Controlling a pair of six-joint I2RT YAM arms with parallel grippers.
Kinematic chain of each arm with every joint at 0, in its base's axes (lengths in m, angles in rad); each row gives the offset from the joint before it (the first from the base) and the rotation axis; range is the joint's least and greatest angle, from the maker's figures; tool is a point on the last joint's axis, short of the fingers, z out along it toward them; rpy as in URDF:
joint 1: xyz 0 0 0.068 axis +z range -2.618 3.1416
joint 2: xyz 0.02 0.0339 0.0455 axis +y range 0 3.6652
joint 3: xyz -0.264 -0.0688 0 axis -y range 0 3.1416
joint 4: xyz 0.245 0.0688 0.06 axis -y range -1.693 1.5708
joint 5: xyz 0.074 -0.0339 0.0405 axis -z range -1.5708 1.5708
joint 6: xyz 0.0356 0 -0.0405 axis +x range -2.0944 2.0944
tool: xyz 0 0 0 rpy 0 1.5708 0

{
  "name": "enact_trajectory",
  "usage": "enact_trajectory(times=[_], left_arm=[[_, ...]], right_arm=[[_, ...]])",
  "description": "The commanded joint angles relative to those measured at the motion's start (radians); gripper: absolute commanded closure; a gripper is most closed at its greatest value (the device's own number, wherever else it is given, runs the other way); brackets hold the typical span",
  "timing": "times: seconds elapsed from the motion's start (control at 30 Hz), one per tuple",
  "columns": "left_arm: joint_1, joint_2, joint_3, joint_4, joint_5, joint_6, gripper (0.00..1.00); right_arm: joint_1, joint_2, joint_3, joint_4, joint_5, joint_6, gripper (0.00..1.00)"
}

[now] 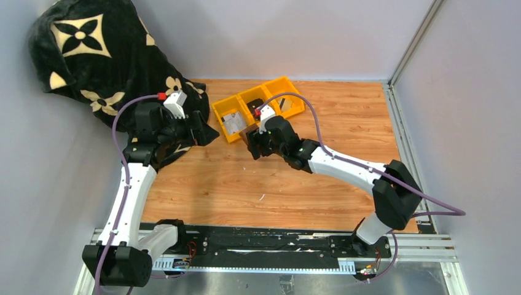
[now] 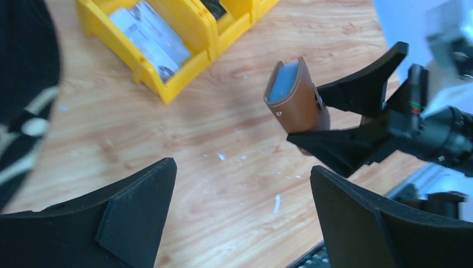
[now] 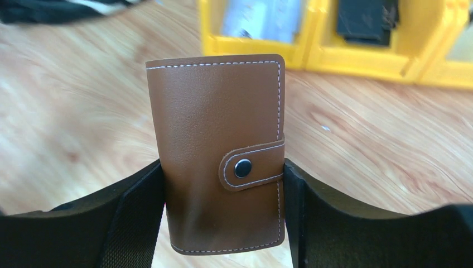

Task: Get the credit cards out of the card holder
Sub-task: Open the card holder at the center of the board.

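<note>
Card holder (image 3: 215, 111) (snap fastened) stands clamped in outstretched right tool (image 3: 223, 167); left tool (image 2: 241, 166) gapes.

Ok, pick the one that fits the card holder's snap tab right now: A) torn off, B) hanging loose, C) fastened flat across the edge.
C: in the right wrist view the snap tab lies flat against the card holder, wrapped round its edge with the snap pressed down.

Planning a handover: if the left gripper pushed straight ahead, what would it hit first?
Probably the card holder that the right gripper holds; depth is unclear.
</note>
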Motion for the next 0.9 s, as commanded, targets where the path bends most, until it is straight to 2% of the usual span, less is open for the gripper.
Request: enact_trajectory(times=[0.0, 0.17, 0.37, 0.63, 0.7, 0.8, 0.87], left_arm=[[0.005, 0.023, -0.059, 0.063, 0.122, -0.187, 0.00], [0.005, 0.011, -0.094, 0.136, 0.197, -0.317, 0.00], [-0.022, -0.033, -0.133, 0.152, 0.200, -0.338, 0.01], [-0.032, -0.039, -0.154, 0.150, 0.240, -0.332, 0.16], [-0.033, -0.040, -0.153, 0.151, 0.248, -0.330, 0.27], [-0.033, -0.035, -0.143, 0.144, 0.249, -0.319, 0.58], [-0.032, -0.028, -0.128, 0.129, 0.253, -0.305, 0.74]], right_arm=[[0.088, -0.047, 0.008, 0.143, 0.004, 0.069, 0.29], [0.170, -0.052, 0.064, 0.156, 0.014, 0.055, 0.29], [0.226, -0.044, 0.118, 0.178, 0.027, 0.032, 0.29], [0.273, -0.032, 0.159, 0.200, 0.069, -0.011, 0.30], [0.277, -0.032, 0.166, 0.202, 0.075, -0.018, 0.30], [0.281, -0.031, 0.174, 0.196, 0.065, -0.017, 0.29], [0.281, -0.037, 0.176, 0.184, 0.050, -0.007, 0.23]])
